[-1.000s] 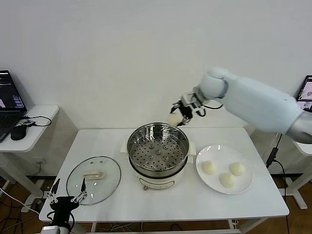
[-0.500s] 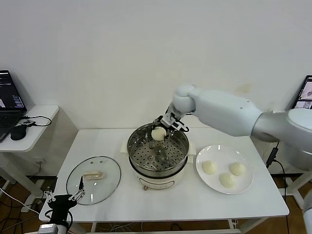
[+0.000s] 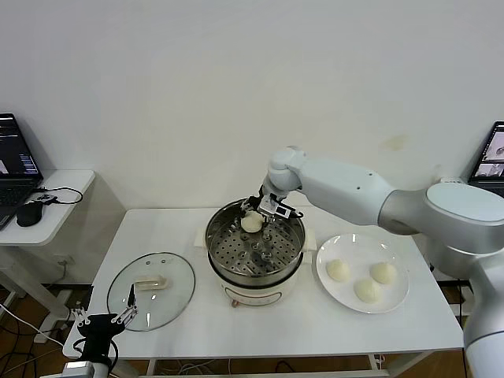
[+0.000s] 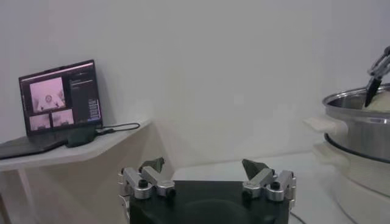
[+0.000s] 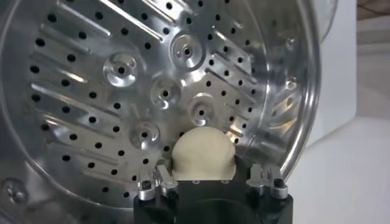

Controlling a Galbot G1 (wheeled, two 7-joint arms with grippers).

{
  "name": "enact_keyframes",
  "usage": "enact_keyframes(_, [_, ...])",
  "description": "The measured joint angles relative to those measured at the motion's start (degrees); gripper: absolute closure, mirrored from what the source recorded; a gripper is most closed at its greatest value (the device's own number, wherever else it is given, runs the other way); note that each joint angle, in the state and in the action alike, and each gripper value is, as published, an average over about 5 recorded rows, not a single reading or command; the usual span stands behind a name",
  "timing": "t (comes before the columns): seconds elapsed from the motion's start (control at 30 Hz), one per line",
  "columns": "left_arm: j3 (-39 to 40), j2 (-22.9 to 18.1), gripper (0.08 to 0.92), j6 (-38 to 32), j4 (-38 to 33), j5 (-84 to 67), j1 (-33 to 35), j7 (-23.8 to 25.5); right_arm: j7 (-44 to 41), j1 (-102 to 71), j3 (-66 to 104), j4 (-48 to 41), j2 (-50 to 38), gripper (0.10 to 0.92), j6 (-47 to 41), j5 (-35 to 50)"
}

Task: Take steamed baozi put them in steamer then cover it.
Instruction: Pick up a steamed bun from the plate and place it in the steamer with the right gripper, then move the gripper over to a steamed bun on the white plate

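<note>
My right gripper (image 3: pixel 257 218), opening around a smooth cream-white dough bun (image 3: pixel 251 224), hangs directly above the perforated tray of the round stainless-steel steamer (image 3: pixel 236 260).

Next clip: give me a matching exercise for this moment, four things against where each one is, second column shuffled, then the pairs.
Things:
1. cover
2. baozi being released
3. plate
4. left gripper

Places:
A. to the right of the steamer, carrying three baozi
B. flat on the table, left of the steamer
C. at the near left table edge, fingers spread, beside the cover
D. between the right gripper's opening fingers, inside the steamer

Pairs: 1-B, 2-D, 3-A, 4-C
</note>
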Motion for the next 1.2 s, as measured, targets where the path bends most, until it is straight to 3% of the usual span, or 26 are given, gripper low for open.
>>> enact_keyframes(0.1, [0.0,-0.1,0.177,0.0,-0.3,0.0,0.2,0.0,0.4,-0.3,0.2,-0.8,0.4,0.223,0.9,-0.9])
enact_keyframes(0.3, [-0.3,0.0,0.177,0.1,-1.0,0.1,0.8,0.1,-0.3,0.9,0.0,-0.2,-0.3,0.203,0.2,0.3])
enact_keyframes(0.53, [-0.6,0.6,0.177,0.6,-2.2,0.0,1.0,0.4,-4.0,5.5,-1.4,6.6,-5.0,0.203,-10.1,10.0])
enact_keyframes(0.87, [-0.6,1.3,0.177,1.0,-3.6,0.0,1.2,0.6,-8.8,11.6,-1.8,21.2,-19.2,0.203,-28.7,22.4])
enact_keyframes(1.2, [-0.4,1.8,0.177,0.9,-4.1,-0.3,1.1,0.3,-10.3,10.8,-1.3,32.3,-36.7,0.203,-37.2,24.4])
